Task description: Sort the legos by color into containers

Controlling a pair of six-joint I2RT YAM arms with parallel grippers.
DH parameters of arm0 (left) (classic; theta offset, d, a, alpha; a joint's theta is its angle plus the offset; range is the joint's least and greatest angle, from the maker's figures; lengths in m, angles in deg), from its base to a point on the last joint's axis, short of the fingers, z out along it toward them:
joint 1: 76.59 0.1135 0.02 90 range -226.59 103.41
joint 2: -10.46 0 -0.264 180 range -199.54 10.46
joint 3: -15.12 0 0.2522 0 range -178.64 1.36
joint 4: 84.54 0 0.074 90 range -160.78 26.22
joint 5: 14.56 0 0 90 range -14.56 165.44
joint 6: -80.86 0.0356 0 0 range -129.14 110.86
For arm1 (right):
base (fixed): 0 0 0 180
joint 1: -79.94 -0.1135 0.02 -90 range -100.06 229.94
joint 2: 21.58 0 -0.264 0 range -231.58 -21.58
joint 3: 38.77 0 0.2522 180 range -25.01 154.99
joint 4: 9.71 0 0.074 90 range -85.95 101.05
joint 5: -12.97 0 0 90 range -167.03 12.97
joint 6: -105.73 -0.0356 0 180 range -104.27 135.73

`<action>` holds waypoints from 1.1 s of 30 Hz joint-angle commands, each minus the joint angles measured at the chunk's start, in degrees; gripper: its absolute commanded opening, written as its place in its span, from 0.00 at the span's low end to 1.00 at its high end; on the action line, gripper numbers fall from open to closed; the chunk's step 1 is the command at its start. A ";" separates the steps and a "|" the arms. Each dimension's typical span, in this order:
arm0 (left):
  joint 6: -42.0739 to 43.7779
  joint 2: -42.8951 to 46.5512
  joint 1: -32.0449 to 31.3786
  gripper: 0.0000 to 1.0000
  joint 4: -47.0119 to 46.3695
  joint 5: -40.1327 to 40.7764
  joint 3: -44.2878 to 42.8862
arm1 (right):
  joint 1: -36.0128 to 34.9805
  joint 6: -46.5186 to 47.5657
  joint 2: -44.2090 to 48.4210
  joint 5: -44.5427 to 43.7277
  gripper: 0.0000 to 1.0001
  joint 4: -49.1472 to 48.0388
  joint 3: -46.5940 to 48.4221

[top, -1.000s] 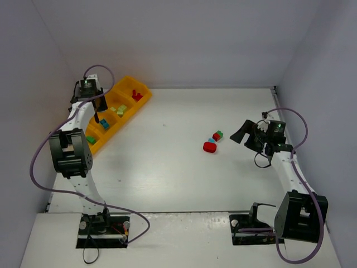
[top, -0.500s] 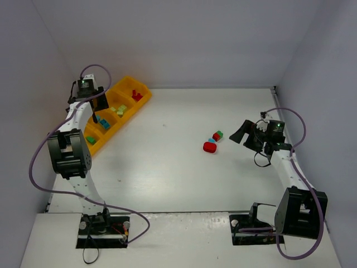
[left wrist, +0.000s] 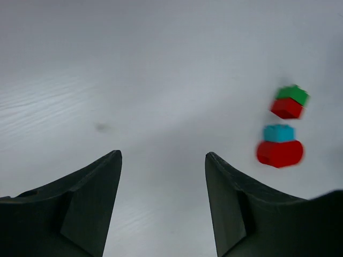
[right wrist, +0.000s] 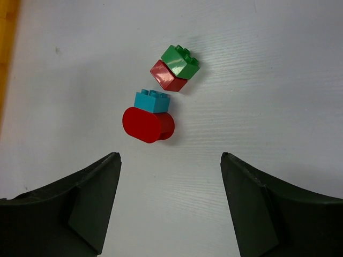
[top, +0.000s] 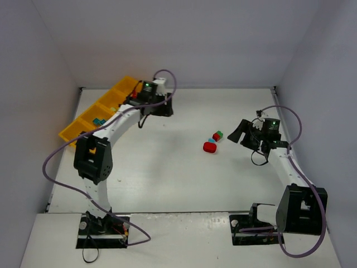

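Two small lego stacks lie in the middle of the table. One is a green brick on a red one (top: 217, 135) (right wrist: 177, 67) (left wrist: 289, 101). The other is a teal brick (right wrist: 153, 100) on a red half-round (top: 210, 147) (right wrist: 147, 124) (left wrist: 279, 152). My right gripper (top: 236, 135) (right wrist: 169, 155) hangs open just right of them, nothing between its fingers. My left gripper (top: 165, 109) (left wrist: 162, 154) is open and empty over bare table, left and back of the stacks. The orange-yellow tray of containers (top: 72, 131) lies at the far left, with blue bricks (top: 99, 121) and red ones (top: 134, 95) in its compartments.
Grey walls close the table on the left, back and right. The left arm reaches across the tray's far end and hides part of it. A strip of the tray (right wrist: 6, 53) shows at the left edge of the right wrist view.
My left arm has swung right, from above the tray out over the table. The tray has not moved. The right arm has barely moved.
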 commanded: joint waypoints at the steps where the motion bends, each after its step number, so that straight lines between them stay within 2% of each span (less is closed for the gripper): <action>1: -4.07 -1.43 -5.31 0.58 -0.39 -6.69 -4.70 | -1.47 -0.21 -0.36 -2.59 0.71 -3.04 2.95; 5: -2.07 -7.15 -13.13 0.58 2.68 -7.83 -11.80 | -2.35 -0.47 -1.06 -4.18 0.71 -2.96 2.78; 7: -1.97 -8.64 -14.47 0.58 4.18 -8.27 -12.96 | -3.58 -0.47 -1.50 -5.75 0.71 -3.04 3.04; 12: -4.96 -10.49 -16.05 0.58 1.38 -12.48 -12.26 | -7.01 -0.99 -3.61 -9.19 0.70 -3.31 3.83; 15: -5.13 -12.95 -17.19 0.58 0.75 -14.68 -13.66 | -7.10 -1.96 -4.49 -10.24 0.49 -4.97 3.66; 16: -5.31 -14.17 -17.46 0.58 0.75 -15.47 -14.10 | -7.01 -2.14 -5.36 -10.50 0.39 -5.06 4.09; 19: -5.83 -15.76 -18.16 0.56 -0.65 -17.32 -14.55 | -7.45 -2.23 -7.56 -11.21 0.26 -6.11 4.97; 25: -5.31 -16.73 -18.25 0.36 -0.74 -16.36 -13.24 | -10.17 -2.67 -13.27 -10.68 0.24 -8.05 6.91; 33: -4.87 -16.64 -18.34 0.32 0.05 -15.04 -10.07 | -13.42 -2.49 -19.43 -10.42 0.25 -10.43 9.45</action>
